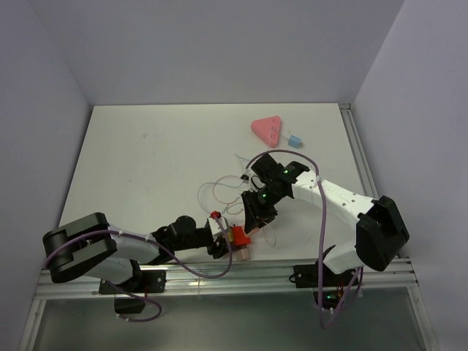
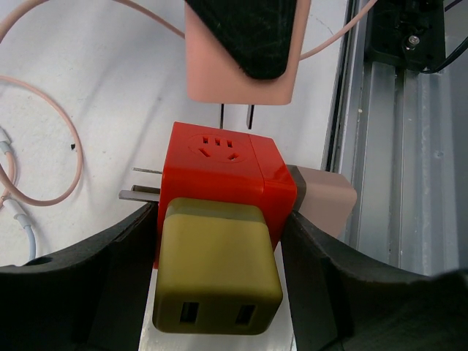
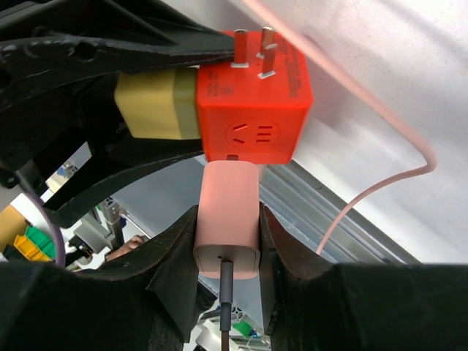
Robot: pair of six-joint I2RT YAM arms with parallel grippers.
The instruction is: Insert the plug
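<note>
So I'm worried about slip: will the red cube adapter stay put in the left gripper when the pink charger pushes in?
Probably rigid: the red cube adapter looks like hard, glossy plastic, so it could slide in the left gripper. The olive charger plugged into it adds weight on one side, so it may twist.

Both arms bent inward, low at the near edge; left gripper (image 1: 232, 237) clamped on red cube (image 2: 219, 164), right gripper (image 3: 227, 241) clamped on pink charger (image 3: 228, 205), tips facing.

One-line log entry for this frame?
left hand shut on red cube | right hand shut on pink charger | prongs exposed, not seated | light-blue plug beside pink triangle
</note>
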